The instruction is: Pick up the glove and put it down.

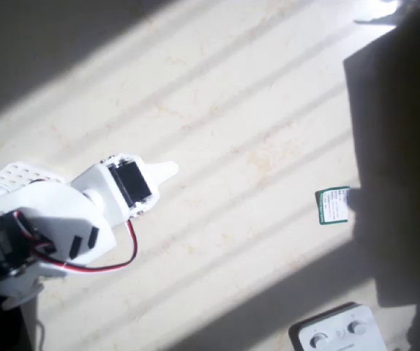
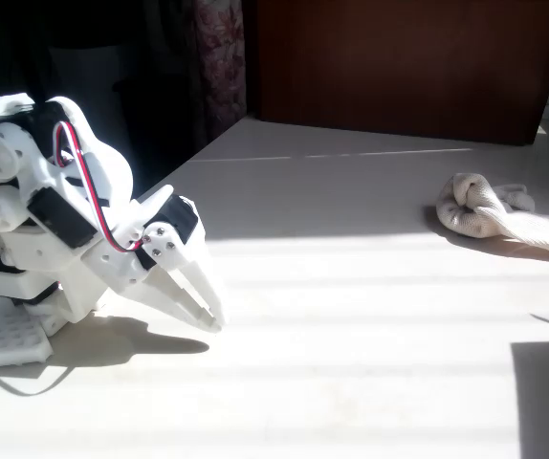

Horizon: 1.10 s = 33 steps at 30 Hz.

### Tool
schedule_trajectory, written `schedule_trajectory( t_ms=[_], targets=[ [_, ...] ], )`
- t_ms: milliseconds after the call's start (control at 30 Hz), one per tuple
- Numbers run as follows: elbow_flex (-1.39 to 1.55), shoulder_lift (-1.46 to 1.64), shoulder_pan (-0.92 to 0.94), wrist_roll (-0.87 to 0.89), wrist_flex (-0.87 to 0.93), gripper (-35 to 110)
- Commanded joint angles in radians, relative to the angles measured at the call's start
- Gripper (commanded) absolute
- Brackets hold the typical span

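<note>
A pale, sunlit table [image 1: 254, 110] is crossed by diagonal shadow bands. A small green card [image 1: 334, 205] is seen at centre right of the overhead view, and a white box with round knobs [image 1: 338, 333] at its lower right. A dark wooden panel [image 2: 399, 67] is seen at the top of the fixed view.

In the fixed view, the glove [image 2: 504, 214] lies on the table [image 2: 351, 316], far right of the gripper [image 2: 203, 304].

White arm [image 2: 54, 220] folded low at left of fixed view, gripper [image 2: 208, 311] angled downward, fingertips at the surface, jaws closed together, holding nothing
</note>
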Motion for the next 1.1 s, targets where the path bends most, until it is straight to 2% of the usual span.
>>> schedule_trajectory(
  t_ms=[0,533,933,1067],
  targets=[
    [-0.048,0.008,-0.005,-0.005,-0.009,2],
    [-0.235,-0.078,-0.005,0.008,-0.011,2],
    [-0.948,-0.831,-0.021,-0.003,-0.012,2],
    [-1.21,-1.071,-0.092,0.005,-0.012,2]
  ],
)
